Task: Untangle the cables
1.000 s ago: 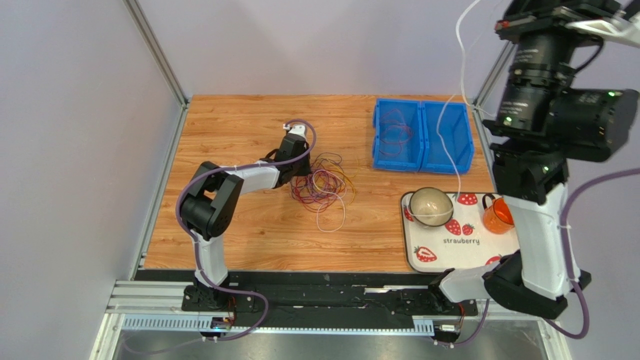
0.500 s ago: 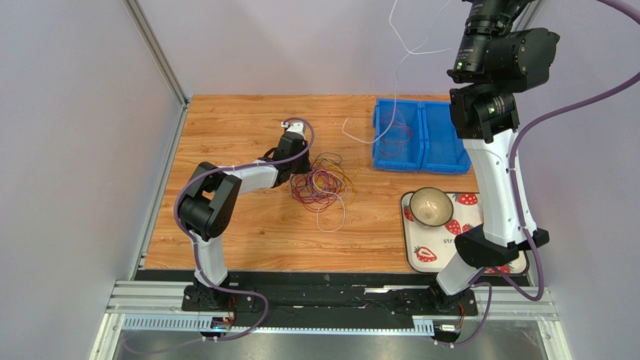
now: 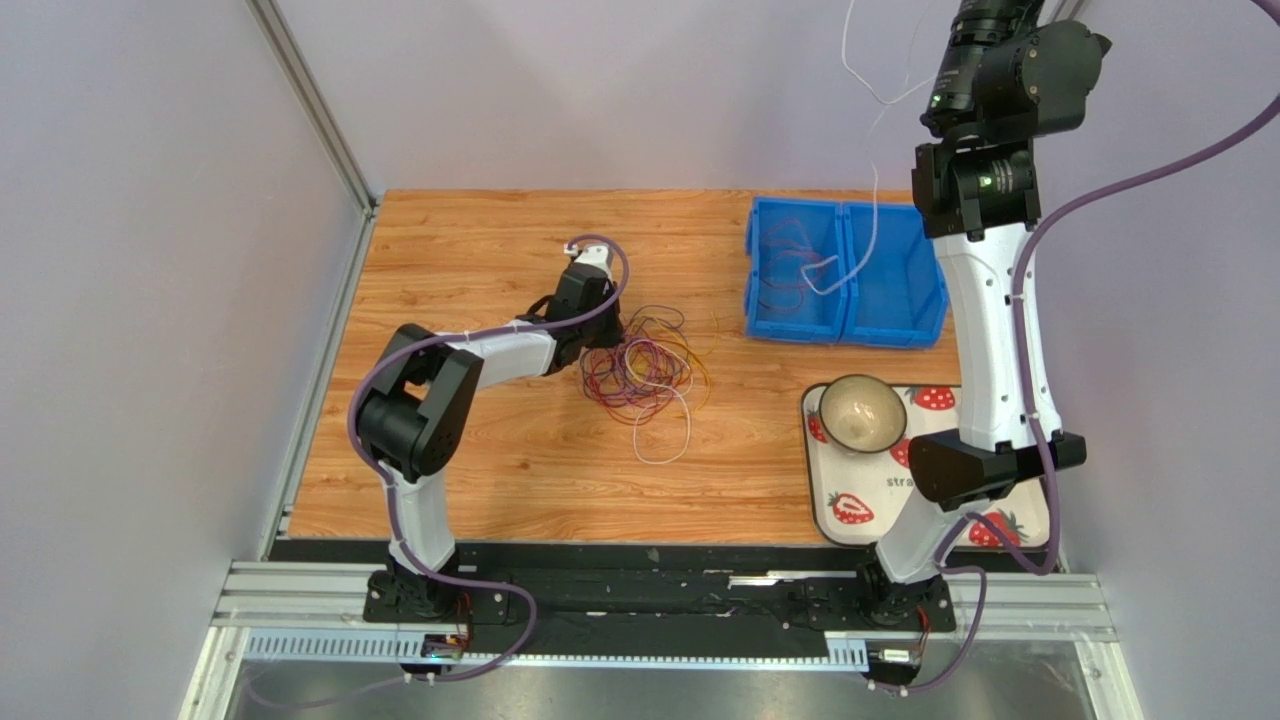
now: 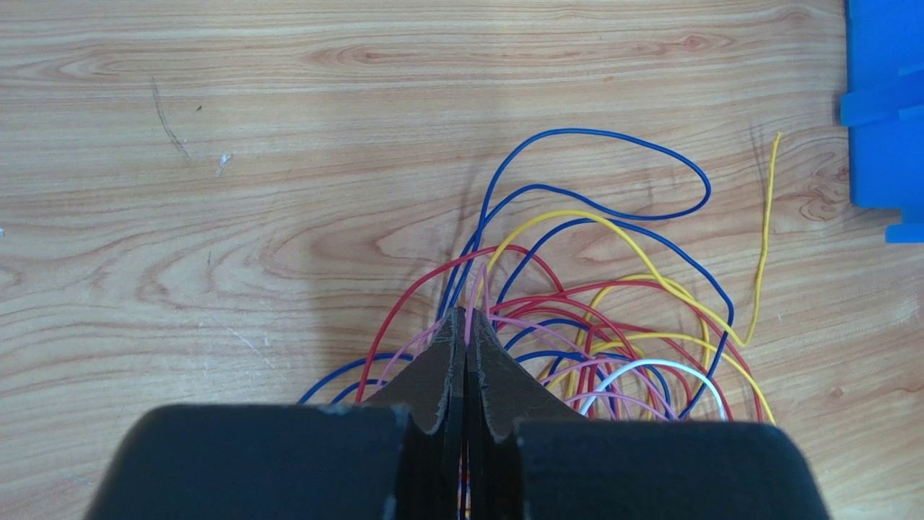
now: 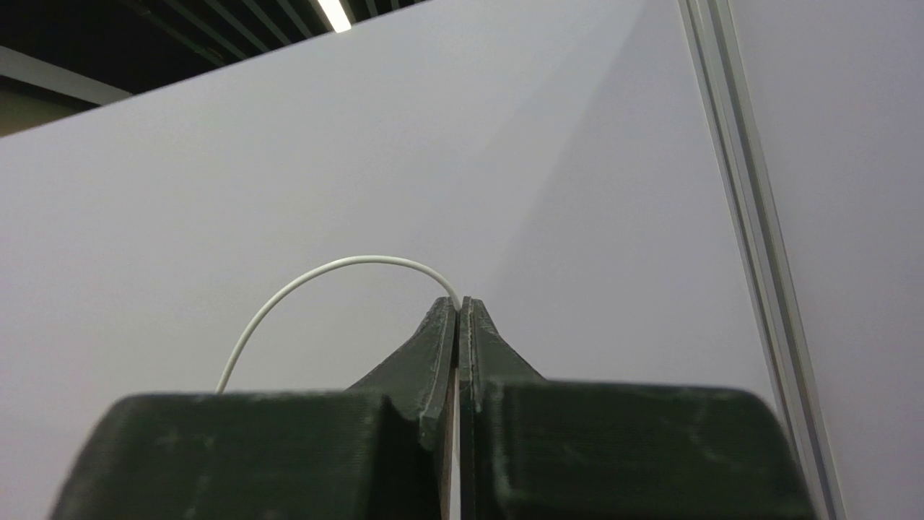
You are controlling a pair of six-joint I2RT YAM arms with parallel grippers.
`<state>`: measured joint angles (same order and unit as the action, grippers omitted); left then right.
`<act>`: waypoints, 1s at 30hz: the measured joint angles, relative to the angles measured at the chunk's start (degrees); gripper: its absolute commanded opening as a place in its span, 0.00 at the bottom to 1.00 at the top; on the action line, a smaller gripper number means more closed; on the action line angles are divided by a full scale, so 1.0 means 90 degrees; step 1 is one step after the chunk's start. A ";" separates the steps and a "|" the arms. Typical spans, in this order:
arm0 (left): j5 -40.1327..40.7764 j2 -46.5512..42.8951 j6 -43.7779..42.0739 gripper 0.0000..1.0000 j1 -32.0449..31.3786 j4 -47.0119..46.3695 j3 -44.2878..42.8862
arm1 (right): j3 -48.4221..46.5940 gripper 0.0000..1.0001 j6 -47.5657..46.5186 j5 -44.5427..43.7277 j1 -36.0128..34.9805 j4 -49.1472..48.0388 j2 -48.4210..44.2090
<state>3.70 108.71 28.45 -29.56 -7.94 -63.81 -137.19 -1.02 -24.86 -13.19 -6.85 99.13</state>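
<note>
Vs a second ago: left arm [image 3: 451, 375] and the cables [image 3: 646, 378] heaped on the table [image 3: 496, 465] haven't moved. Right arm [image 3: 992, 300] was already standing tall at the far right and has shifted left, toward the blue bin [image 3: 917, 323]. The white cable [image 3: 875, 195] it carries trailed over the table left of the bin half a second ago. Now its loose end hangs into the bin.

Left gripper [image 4: 465, 325]: fingers pressed together at the left edge of the heap, nipping strands. I see a pink strand [image 4: 473, 301] running straight out of the tips. Red, blue and yellow loops fan out beyond and to the right.

Right gripper [image 5: 460, 309]: fingers clamped on the white cable, which arcs up and off to the left from the tips, high above the table.

Views: top cam gives me the whole heap, the bin and the bowl [image 3: 861, 413] on the tray, but its top edge cuts off the right gripper. Left wrist cam gives strand colours and a corner of the bin at right. Right wrist cam sees only the grip, the cable and the wall [image 5: 325, 130] behind.
</note>
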 measured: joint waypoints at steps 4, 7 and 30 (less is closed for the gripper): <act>-0.0029 0.0000 0.0000 0.00 0.0000 -0.0002 0.0000 | 0.0534 0.00 0.0211 0.0066 0.0170 -0.0039 0.0027; -0.0034 0.0000 0.0000 0.00 0.0000 -0.0002 0.0000 | 0.0729 0.00 0.0325 0.0153 0.0250 -0.0032 0.0172; -0.0078 0.0000 0.0000 0.00 0.0000 -0.0022 0.0000 | 0.2098 0.00 0.1333 0.0602 0.0447 -0.0189 0.0656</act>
<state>3.01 108.71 28.45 -29.56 -8.14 -63.81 -118.30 10.98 -19.44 -9.17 -8.56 105.03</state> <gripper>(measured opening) 0.009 0.010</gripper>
